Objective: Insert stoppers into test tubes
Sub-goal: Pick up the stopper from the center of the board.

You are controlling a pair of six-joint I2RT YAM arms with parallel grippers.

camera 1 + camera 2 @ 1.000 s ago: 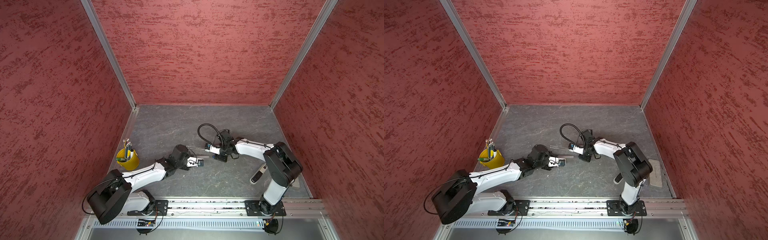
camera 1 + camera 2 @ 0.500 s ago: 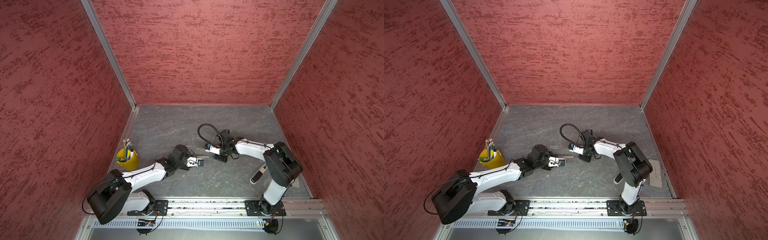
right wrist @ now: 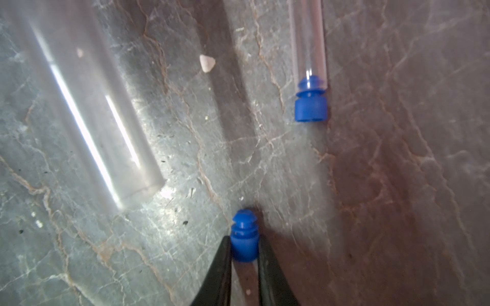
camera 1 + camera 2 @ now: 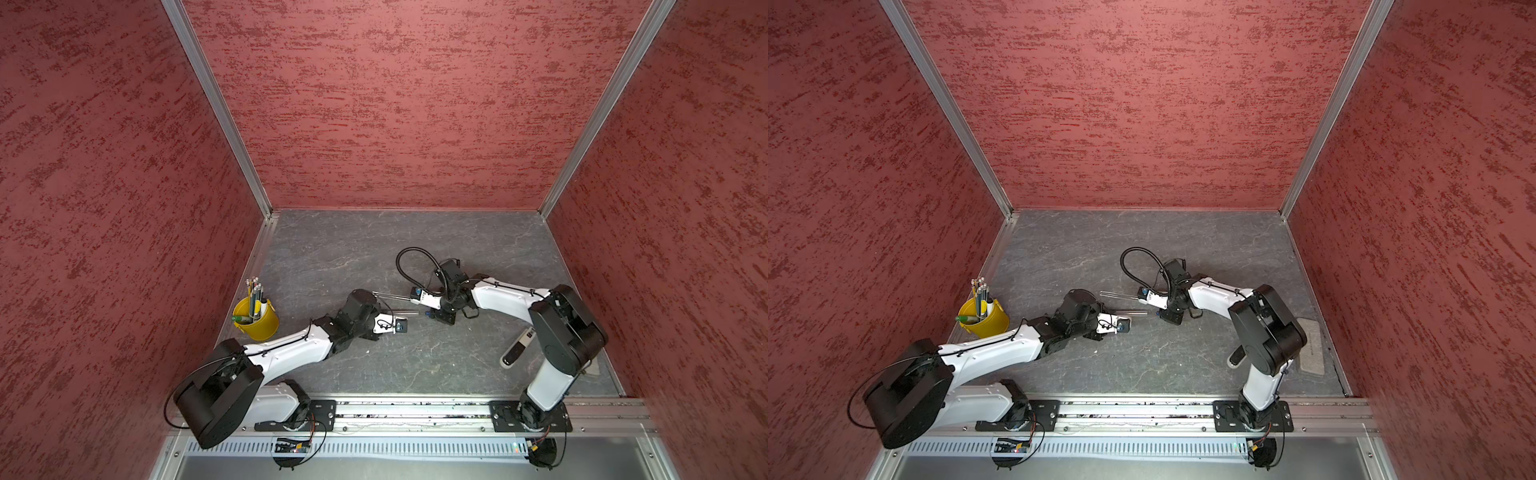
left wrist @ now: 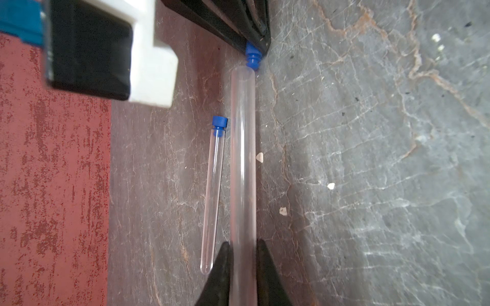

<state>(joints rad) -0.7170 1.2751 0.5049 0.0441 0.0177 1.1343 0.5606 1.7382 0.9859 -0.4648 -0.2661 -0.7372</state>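
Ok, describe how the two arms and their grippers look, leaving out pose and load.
The left arm and right arm have glossy white links between bulky black joint housings, with thin black cables along them. A black corrugated hose loops off the right wrist. The left gripper and right gripper are black wedges tapering to narrow tips.

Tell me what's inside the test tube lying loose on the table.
The lying test tube has a blue stopper in its mouth: ribbed tip inside, cap outside. The rest of the clear tube looks empty, and nothing covers it.
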